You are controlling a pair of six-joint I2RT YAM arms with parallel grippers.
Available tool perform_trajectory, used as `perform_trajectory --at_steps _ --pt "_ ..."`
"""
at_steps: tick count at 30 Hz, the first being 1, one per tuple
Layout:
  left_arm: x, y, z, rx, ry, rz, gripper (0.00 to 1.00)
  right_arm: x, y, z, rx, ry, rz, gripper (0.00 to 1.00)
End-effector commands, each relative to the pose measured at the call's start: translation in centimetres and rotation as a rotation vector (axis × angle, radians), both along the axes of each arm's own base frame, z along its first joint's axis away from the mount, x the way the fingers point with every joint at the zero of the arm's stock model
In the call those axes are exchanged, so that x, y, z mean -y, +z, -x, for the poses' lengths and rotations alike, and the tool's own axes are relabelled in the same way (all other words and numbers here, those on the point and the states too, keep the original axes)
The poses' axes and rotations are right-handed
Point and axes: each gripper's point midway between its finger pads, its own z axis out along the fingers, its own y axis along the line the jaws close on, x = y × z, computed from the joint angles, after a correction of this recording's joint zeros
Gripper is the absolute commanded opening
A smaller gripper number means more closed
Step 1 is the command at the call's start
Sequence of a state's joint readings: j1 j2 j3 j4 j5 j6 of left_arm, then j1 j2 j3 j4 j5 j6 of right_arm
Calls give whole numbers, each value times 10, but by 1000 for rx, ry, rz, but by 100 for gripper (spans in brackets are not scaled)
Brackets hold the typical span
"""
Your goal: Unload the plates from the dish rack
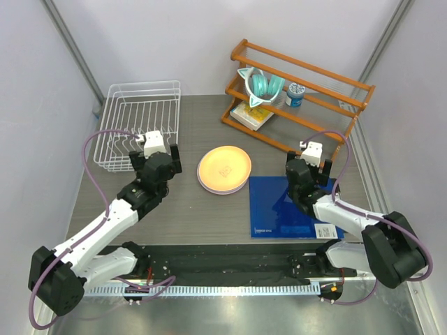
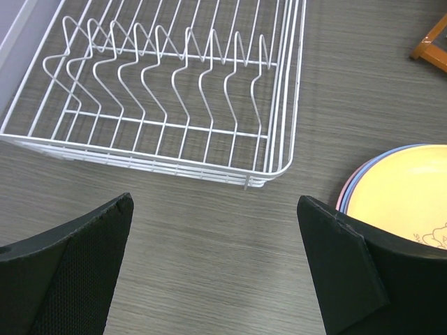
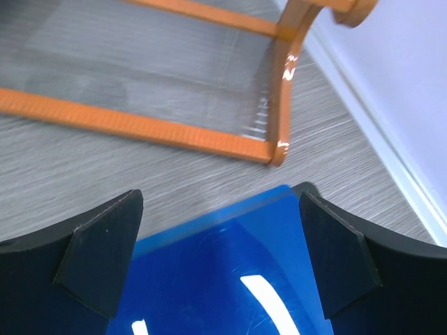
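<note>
Near dish rack (image 1: 140, 115), plates (image 1: 223, 169) stacked

Orange wooden rack (image 1: 307, 68) w/ teal headphones (image 1: 262, 87), book (image 1: 251, 116) & small jar (image 1: 295, 95); blue mat (image 1: 274, 204) in front

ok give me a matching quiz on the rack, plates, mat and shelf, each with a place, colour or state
Things:
1 rack
2 plates
3 mat
4 shelf

Descriptions:
a stacked mid-table, yellow on top
b orange wood, far right
c blue, lying flat
d white wire, far left, no plates in it

Pairs: 1-d, 2-a, 3-c, 4-b
</note>
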State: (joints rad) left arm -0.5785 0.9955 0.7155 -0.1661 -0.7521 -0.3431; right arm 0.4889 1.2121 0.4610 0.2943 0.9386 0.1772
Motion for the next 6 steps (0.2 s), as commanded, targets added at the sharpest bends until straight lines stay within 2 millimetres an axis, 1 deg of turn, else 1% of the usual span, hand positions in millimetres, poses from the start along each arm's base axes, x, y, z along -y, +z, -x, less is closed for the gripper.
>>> perform_trajectory --at_steps 1,5,6 --pt "-5 10 -5 49 37 -11 99 12 20 -3 104 -99 14 100" --pt "-4 3 -6 33 33 -23 99 15 22 -1 121 -111 12 100" --pt "-3 2 -6 29 25 -26 99 19 18 3 118 -122 24 100"
